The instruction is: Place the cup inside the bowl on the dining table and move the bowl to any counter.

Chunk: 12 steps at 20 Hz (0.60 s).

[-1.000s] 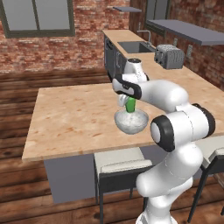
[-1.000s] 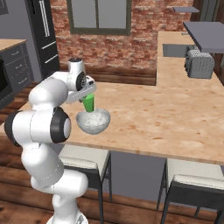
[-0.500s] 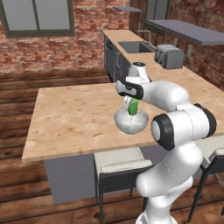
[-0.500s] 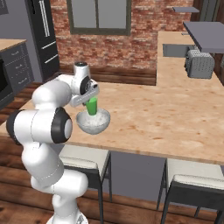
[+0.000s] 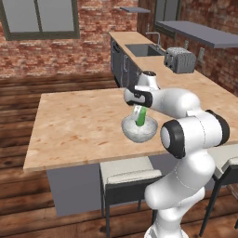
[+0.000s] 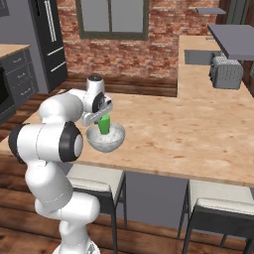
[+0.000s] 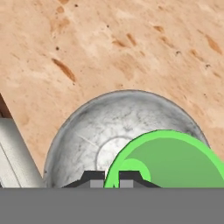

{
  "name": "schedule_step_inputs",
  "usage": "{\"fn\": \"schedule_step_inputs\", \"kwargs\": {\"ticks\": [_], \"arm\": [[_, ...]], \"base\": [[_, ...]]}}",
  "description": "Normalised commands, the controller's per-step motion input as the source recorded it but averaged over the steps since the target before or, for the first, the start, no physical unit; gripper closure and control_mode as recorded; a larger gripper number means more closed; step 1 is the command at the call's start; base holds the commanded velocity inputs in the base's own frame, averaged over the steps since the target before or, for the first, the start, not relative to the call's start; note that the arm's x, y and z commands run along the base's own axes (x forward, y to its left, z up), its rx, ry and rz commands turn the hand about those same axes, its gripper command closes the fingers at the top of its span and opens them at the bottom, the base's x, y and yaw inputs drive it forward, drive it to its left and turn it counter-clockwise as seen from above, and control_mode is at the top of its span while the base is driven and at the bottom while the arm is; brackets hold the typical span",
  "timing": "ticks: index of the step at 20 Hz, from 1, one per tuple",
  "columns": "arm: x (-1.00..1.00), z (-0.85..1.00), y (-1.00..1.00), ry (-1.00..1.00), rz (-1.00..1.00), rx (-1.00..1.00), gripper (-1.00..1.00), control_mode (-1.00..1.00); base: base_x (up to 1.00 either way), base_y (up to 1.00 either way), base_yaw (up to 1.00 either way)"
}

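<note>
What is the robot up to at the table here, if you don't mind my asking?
The white arm is putting the green cup into the speckled bowl on the dining table. Its gripper hangs over the bowl with the fingers closed on the cup's rim, and the cup's lower part is already down inside the bowl. The bowl sits near the table's front edge; it has not yet gone to a counter.

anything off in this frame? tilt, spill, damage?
Only the cup: it leans inside the bowl rather than standing upright, with the gripper at its rim. The bowl sits level on the dining table. No spill or damage is visible.
</note>
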Motion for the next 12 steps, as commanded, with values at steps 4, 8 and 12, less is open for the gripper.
{"fn": "schedule_step_inputs", "kwargs": {"ticks": [4,8,12], "arm": [[0.00,-0.14,0.00,0.00,0.06,0.00,1.00,-1.00],[0.00,-0.19,-0.02,0.00,0.05,0.00,1.00,-1.00],[0.00,-0.15,-0.03,0.00,0.06,0.00,1.00,-1.00]], "base": [[0.00,0.00,0.00],[0.00,0.00,0.00],[0.00,0.00,0.00]]}}
